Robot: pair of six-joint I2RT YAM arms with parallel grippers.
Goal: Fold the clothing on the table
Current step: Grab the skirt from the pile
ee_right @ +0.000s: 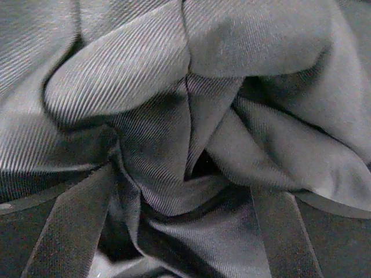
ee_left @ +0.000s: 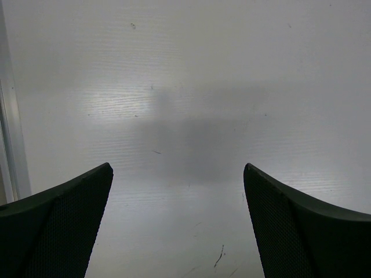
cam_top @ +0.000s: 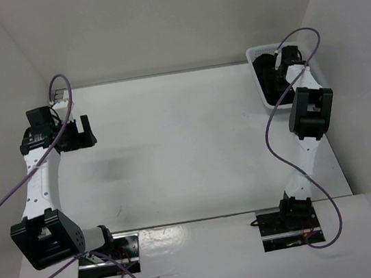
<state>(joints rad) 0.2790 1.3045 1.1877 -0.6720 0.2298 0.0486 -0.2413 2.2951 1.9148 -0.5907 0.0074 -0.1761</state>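
Where the table (cam_top: 186, 146) reaches its far right corner, a white basket (cam_top: 258, 86) sits close to the side wall. The right arm reaches over the basket's rim, with a purple cable (cam_top: 274, 142) looping beside it. Inside lies the clothing (ee_right: 156, 145), a dark twill fabric crumpled into thick folds that fill the right wrist view. The right gripper (ee_right: 182, 194) is down in the heap with its jaws spread wide. Its fingers (ee_right: 69, 226) lie against the cloth, and a bunched fold sits between them, not pinched. The left gripper (cam_top: 76, 135), jaws likewise wide apart and holding nothing, hangs above the surface near the far left corner. From the middle to the near edge, the surface is open white between the two arm bases. White walls close in along the far, left and right edges.
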